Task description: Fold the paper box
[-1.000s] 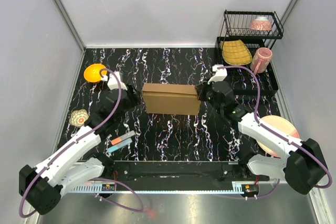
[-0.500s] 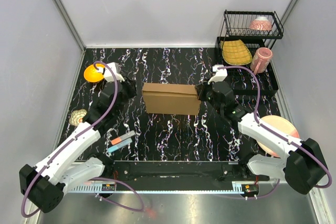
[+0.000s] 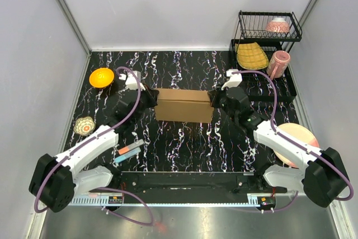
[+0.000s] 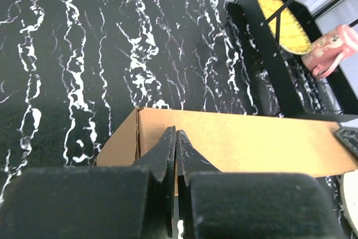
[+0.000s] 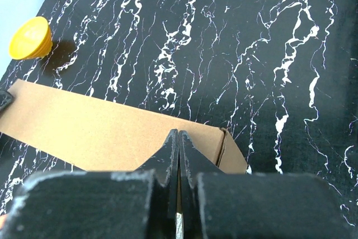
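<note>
The paper box (image 3: 183,106) is a closed brown cardboard block lying across the middle of the black marbled table. My left gripper (image 3: 152,100) is shut, its tips at the box's left end. In the left wrist view the closed fingertips (image 4: 175,132) lie over the top edge of the paper box (image 4: 246,144), near its left corner. My right gripper (image 3: 213,100) is shut at the box's right end. The right wrist view has its closed tips (image 5: 178,132) over the paper box (image 5: 89,132), near the right corner fold. Nothing shows between either pair of fingers.
An orange bowl (image 3: 101,77) and a small patterned object (image 3: 84,125) sit at the left. Two markers (image 3: 130,151) lie near the front left. A black dish rack (image 3: 246,87) at the back right holds a yellow plate (image 3: 251,55), pink mug (image 3: 278,62) and pink bowl (image 3: 277,26). A peach plate (image 3: 299,134) lies at the right.
My left arm has swung right from beside the orange bowl to the box's left end, and its gripper has shut. The right arm and the box have stayed put.
</note>
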Motion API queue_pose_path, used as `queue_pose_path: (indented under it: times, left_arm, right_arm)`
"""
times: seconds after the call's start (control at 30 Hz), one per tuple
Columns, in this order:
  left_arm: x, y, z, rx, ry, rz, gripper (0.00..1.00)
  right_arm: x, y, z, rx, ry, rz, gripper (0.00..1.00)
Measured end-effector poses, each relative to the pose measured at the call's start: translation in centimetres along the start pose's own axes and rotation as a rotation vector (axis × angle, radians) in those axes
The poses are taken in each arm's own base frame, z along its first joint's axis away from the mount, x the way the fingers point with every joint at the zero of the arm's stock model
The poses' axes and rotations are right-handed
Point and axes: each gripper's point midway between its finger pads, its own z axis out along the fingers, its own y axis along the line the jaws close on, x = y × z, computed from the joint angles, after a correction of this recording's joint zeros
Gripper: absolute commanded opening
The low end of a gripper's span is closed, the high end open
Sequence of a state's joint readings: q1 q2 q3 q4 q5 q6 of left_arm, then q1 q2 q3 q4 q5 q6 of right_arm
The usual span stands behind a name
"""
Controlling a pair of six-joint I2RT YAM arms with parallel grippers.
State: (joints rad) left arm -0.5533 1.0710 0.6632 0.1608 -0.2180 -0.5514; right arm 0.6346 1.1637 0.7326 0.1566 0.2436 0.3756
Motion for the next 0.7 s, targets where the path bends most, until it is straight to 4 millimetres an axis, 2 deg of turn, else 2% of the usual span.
queue_pose_path:
  times: [0.03, 0.17, 0.4, 0.6, 0.7]
  left_arm:
    - [0.7, 0.2, 0.4, 0.003, 0.003, -0.009, 0.0]
    - [0.7, 0.0, 1.3, 0.017, -0.019, -0.047, 0.0]
    - [0.5, 0.0, 1.4, 0.017, -0.039, -0.073, 0.0]
    - [0.5, 0.0, 1.4, 0.01, -0.037, -0.082, 0.0]
    - [0.5, 0.1, 1.4, 0.009, -0.038, -0.093, 0.0]
  right_arm:
    - [0.0, 0.0, 0.0, 0.0, 0.001, 0.001, 0.0]
    - [0.1, 0.0, -0.1, 0.001, 0.004, 0.0, 0.0]
    - [-0.5, 0.0, -1.1, 0.024, 0.056, -0.017, 0.0]
    - [-3.0, 0.7, -2.7, 0.004, 0.014, -0.009, 0.0]
    - [-2.7, 0.5, -2.8, 0.003, 0.011, -0.004, 0.0]
